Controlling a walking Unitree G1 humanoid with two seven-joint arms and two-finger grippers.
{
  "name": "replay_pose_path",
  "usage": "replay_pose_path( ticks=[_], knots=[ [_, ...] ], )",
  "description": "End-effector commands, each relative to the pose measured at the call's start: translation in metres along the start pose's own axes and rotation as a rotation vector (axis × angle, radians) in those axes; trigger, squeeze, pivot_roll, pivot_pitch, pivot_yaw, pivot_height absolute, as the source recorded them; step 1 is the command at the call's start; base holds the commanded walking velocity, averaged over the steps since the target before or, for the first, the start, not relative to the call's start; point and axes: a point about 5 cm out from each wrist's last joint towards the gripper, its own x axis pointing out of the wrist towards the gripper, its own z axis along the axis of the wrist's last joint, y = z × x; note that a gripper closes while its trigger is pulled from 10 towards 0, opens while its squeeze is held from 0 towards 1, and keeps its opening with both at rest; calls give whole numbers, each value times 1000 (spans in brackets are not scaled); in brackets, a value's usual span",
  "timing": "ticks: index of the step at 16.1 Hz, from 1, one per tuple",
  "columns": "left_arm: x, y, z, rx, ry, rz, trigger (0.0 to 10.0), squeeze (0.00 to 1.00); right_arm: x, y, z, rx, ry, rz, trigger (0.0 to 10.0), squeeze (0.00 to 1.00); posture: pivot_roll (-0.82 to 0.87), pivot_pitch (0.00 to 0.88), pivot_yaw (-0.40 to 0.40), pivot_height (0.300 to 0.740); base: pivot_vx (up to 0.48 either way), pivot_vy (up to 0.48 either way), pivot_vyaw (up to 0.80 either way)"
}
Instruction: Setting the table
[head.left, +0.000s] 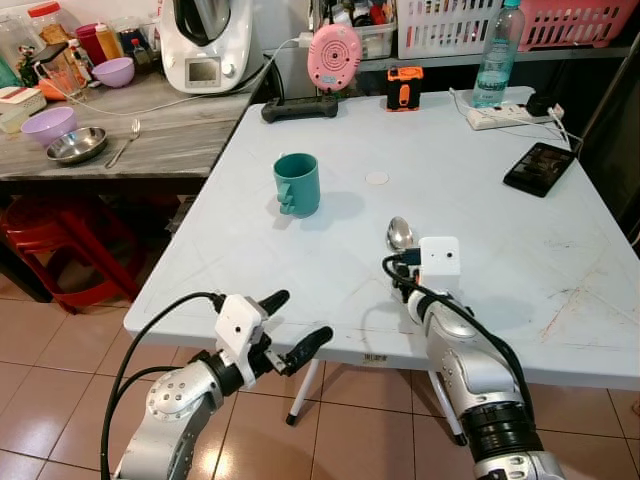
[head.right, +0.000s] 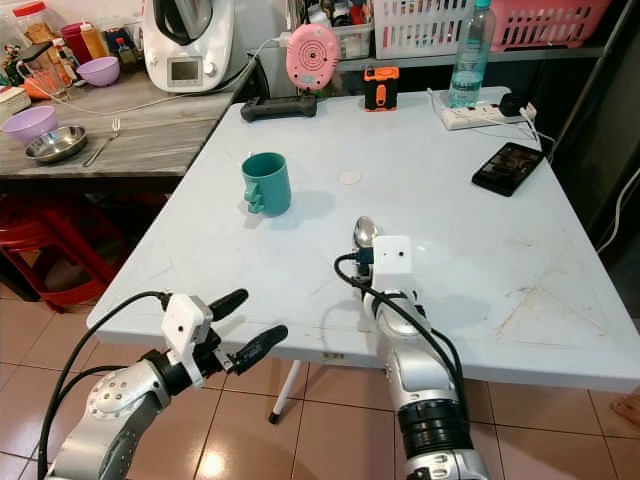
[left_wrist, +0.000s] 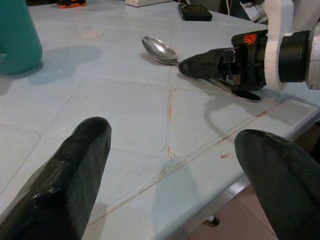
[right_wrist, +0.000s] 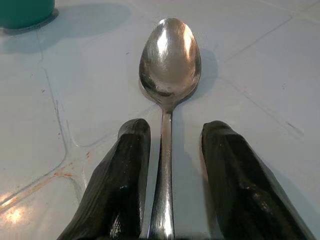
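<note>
The head views are evenly bright and sharp, with no motion blur. Diffuse light from above and behind gives the teal mug (head.left: 297, 184) a soft shadow falling to its right on the pale bench (head.left: 520, 250), and a faint sheen lies across that surface. In the right wrist view the spoon (right_wrist: 169, 65) shows bright glare on its bowl and casts a soft shadow to one side. In the left wrist view the near black fingers (left_wrist: 70, 180) are reasonably sharp, and the bench beyond stays crisp.
</note>
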Motion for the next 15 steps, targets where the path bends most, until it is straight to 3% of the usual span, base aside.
replay_pose_path(
  ticks=[1,3,4,5,15],
  knots=[
    [0,1,3,17,7,2,10000,0,2,4,0,13,22,26,10000,0,-65,42,136,740,0,0,0],
    [0,1,2,16,13,-1,10000,0,3,4,-2,0,51,57,10000,0,-65,42,136,740,0,0,0],
    [0,0,2,15,14,-3,10000,0,4,3,-2,-19,58,59,7451,0,-65,42,136,740,0,0,0],
    [1,0,2,14,15,-5,10000,0,5,0,-2,-29,69,59,0,0,-66,40,137,740,0,0,0],
    [0,0,-2,7,17,-21,10000,0,6,-6,-11,-18,111,56,0,0,-63,38,135,740,0,0,0]
  ],
)
